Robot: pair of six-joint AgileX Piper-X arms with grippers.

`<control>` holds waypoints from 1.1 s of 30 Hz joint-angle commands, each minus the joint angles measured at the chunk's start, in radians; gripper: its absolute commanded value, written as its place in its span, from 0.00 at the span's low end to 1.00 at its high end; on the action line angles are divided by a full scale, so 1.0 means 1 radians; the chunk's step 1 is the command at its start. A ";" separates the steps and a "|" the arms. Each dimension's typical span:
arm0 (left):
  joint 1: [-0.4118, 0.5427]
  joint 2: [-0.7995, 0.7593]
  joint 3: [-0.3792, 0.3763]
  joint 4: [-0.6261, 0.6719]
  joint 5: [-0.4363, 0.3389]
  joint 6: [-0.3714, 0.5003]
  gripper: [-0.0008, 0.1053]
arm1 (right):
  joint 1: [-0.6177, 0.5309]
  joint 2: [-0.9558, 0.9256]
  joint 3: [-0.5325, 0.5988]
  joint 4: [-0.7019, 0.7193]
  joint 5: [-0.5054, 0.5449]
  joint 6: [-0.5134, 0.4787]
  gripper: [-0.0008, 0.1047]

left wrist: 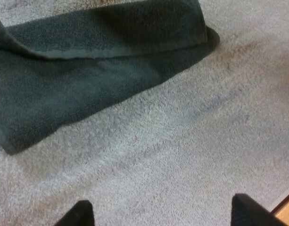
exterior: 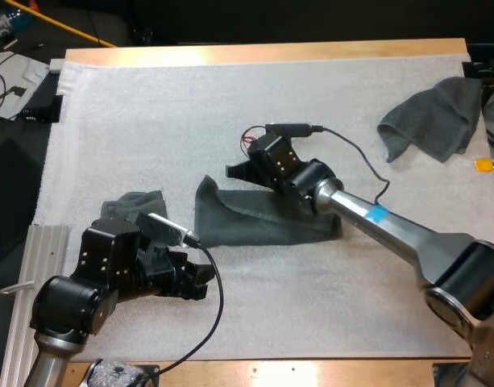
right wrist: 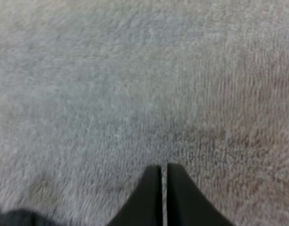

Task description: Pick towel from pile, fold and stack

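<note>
Wood edges the table (exterior: 271, 51) on its far and near sides, and a white fleecy mat (exterior: 150, 105) covers nearly all of its top. Off the mat's left edge lies a ribbed metal rail (exterior: 41, 258).

A long dark grey-green towel, folded over lengthwise with a soft looped pile (exterior: 263, 224), lies flat at the middle of the mat. Left of it, a small crumpled grey-green towel (exterior: 138, 203) sits bunched up, partly hidden behind the left arm. The left gripper (exterior: 200, 282) is low over bare mat just in front of the long towel's left end. Seen from its wrist, its black fingers (left wrist: 80, 214) stand wide apart with nothing between them, and the long towel (left wrist: 87, 70) lies just ahead.

The right gripper (exterior: 237, 171) is just beyond the long towel, its arm crossing over the towel's right end. Its fingers (right wrist: 149, 197) are pressed together on nothing, above bare mat. Far to the right of the long towel, a third grey-green towel (exterior: 436, 117) lies loosely rumpled near the mat's far right edge.
</note>
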 commanded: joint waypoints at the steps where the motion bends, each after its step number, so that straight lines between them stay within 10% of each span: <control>1: -0.003 -0.002 -0.003 0.004 0.008 -0.002 0.56 | 0.002 -0.066 -0.010 0.057 -0.011 -0.070 0.01; 21: -0.005 -0.005 -0.004 -0.007 0.004 -0.002 0.55 | 0.030 -0.162 -0.004 0.482 -0.330 -0.256 0.01; 33: -0.005 -0.004 -0.005 -0.009 0.003 -0.003 0.55 | 0.037 -0.113 0.026 0.555 -0.286 -0.305 0.01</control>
